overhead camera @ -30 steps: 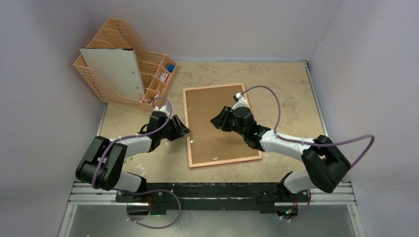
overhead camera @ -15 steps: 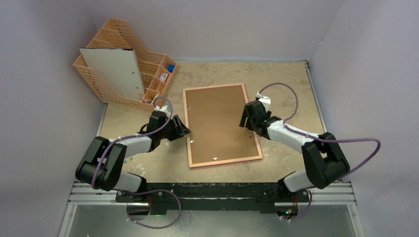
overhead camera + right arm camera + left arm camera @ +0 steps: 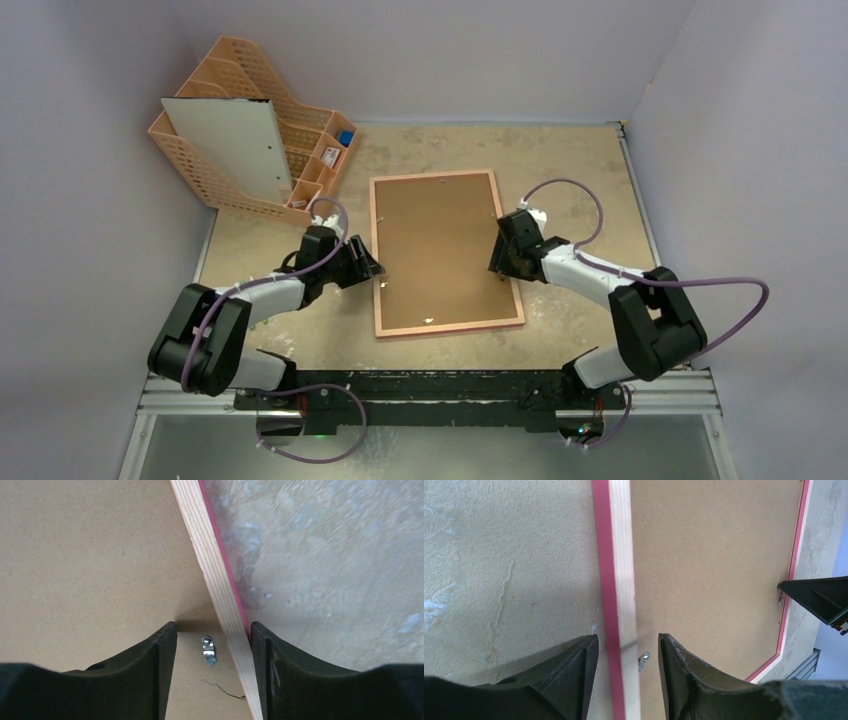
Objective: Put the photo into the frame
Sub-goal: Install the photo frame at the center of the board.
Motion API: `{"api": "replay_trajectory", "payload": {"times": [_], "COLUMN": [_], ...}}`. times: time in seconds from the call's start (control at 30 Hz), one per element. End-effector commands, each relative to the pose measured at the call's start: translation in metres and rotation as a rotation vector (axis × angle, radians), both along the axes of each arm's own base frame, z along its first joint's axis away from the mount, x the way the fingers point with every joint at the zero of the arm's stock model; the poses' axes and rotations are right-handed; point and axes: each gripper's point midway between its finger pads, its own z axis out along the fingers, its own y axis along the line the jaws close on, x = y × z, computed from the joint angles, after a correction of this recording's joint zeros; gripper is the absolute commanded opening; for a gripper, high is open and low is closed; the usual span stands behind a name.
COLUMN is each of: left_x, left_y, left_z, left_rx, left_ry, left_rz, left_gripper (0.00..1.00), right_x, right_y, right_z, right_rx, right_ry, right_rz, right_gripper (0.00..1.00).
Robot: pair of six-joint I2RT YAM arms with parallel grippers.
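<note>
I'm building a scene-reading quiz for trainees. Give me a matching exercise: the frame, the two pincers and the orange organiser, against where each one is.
Things:
1. frame
2. left pincer
3. right pincer
4. orange organiser

Places:
A. far-left corner of the table
B. open, astride the frame's right rail, over a metal clip
C. flat in the middle of the table, back side up
D. open, astride the frame's left rail

Pairs: 1-C, 2-D, 3-B, 4-A
</note>
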Motion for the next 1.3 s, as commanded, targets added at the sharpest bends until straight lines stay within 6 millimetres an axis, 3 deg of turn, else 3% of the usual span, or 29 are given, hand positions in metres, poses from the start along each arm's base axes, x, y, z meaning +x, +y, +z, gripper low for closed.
{"api": "replay_trajectory", "payload": {"times": [0.0, 0.2, 0.5, 0.93, 1.27], "left_x": [-0.001, 0.014, 0.02, 0.025, 0.023], "left_y": [0.006, 0.009, 0.009, 0.015, 0.016], "left_z": [-0.011, -0.018, -0.016, -0.019, -0.021], "left_rx": [0.064, 0.102, 0.095, 0.138, 0.141], "left_ry": [0.027, 0.02, 0.001, -0.004, -0.001], "left_rz": [-0.011, 0.015, 0.03, 0.05, 0.046], "left_gripper": [0.51, 0.53, 0.54, 0.54, 0.54], "right_x": [-0.025, -0.04, -0.058, -0.065, -0.055], "right_y": [0.014, 0.014, 0.01, 0.005, -0.006], "right_z": [-0.006, -0.001, -0.008, 0.001, 0.001], "right_rx": [0.088, 0.105, 0.058, 0.038, -0.015], "right_ry": [0.078, 0.099, 0.161, 0.167, 0.125], "right_rz": [0.054, 0.087, 0.107, 0.05, -0.019], "right_gripper": [0.55, 0.52, 0.54, 0.57, 0.43]}}
